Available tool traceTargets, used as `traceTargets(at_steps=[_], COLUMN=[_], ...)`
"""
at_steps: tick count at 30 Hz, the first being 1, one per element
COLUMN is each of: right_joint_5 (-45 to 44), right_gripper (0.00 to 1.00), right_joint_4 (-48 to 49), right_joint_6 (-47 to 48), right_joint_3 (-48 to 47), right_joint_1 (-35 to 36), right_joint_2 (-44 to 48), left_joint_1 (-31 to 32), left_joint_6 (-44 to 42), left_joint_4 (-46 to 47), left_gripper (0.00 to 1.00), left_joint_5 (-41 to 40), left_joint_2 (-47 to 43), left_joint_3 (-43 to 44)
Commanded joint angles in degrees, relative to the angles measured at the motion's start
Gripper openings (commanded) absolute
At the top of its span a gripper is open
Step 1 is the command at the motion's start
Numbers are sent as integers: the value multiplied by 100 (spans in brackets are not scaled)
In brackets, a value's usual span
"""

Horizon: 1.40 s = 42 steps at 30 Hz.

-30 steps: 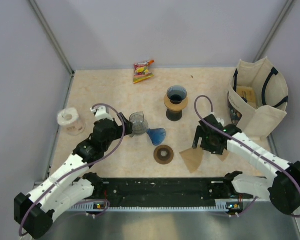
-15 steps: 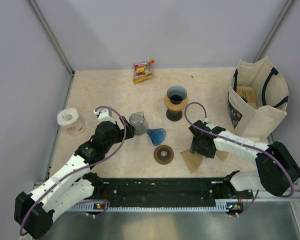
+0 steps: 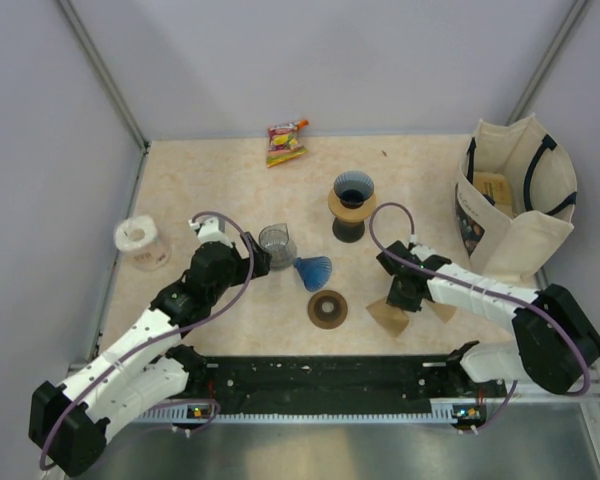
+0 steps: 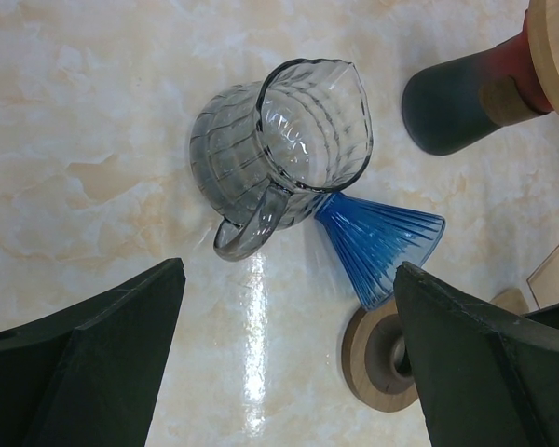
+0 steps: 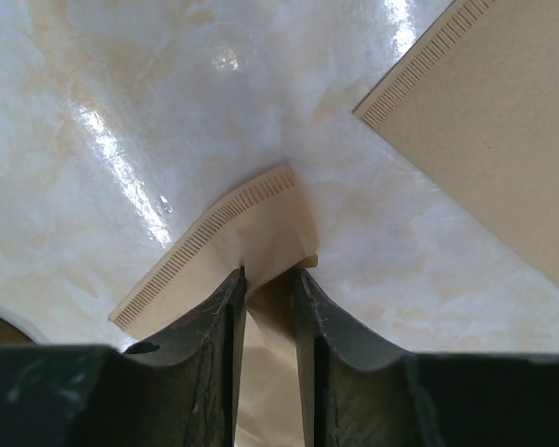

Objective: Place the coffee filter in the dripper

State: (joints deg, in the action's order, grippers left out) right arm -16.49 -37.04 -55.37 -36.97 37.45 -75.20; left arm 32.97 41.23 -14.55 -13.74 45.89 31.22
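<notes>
A brown paper coffee filter (image 3: 385, 318) lies flat on the table near the front. My right gripper (image 3: 401, 298) presses down on its upper edge. In the right wrist view the fingers (image 5: 225, 307) are shut on the filter (image 5: 205, 247), whose paper buckles up between them. A blue fluted dripper (image 3: 313, 270) lies on its side at mid-table, beside a clear glass pitcher (image 3: 276, 243). My left gripper (image 3: 255, 258) hovers open by the pitcher; in its wrist view the jaws (image 4: 289, 279) stand wide apart with the pitcher (image 4: 279, 154) and the dripper (image 4: 377, 244) ahead.
A second filter (image 3: 442, 310) lies just right of the held one. A wooden ring (image 3: 327, 309) sits below the blue dripper. A dark glass cone with wooden collar (image 3: 352, 205) stands upright behind. Canvas bag (image 3: 520, 205) right, paper roll (image 3: 141, 243) left, snack packet (image 3: 286, 142) far back.
My right gripper came down and left onto the filter's edge and closed its jaws, bunching the paper. The left arm shifted slightly and then held still, open.
</notes>
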Motion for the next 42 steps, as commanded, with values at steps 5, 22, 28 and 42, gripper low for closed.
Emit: traceTargets(at_steps=[5, 22, 28, 42], right_joint_5=[541, 1403, 1394, 1201], right_gripper=[14, 7, 7, 6], right_joint_4=[925, 2050, 2403, 2869], right_joint_6=[219, 1731, 2083, 2365], right_joint_3=[234, -161, -433, -610], right_joint_1=[87, 78, 139, 553], right_joint_2=[435, 1780, 1649, 1859], left_joint_1=[-1, 8, 543, 1001], left_joint_6=[-256, 148, 61, -185], left_joint_4=[627, 2289, 2193, 2123], left_gripper=[99, 99, 99, 57], left_joint_5=[757, 4246, 4310, 4380], left_joint_2=[51, 1966, 2749, 3840], left_joint_3=[-55, 735, 1456, 2283])
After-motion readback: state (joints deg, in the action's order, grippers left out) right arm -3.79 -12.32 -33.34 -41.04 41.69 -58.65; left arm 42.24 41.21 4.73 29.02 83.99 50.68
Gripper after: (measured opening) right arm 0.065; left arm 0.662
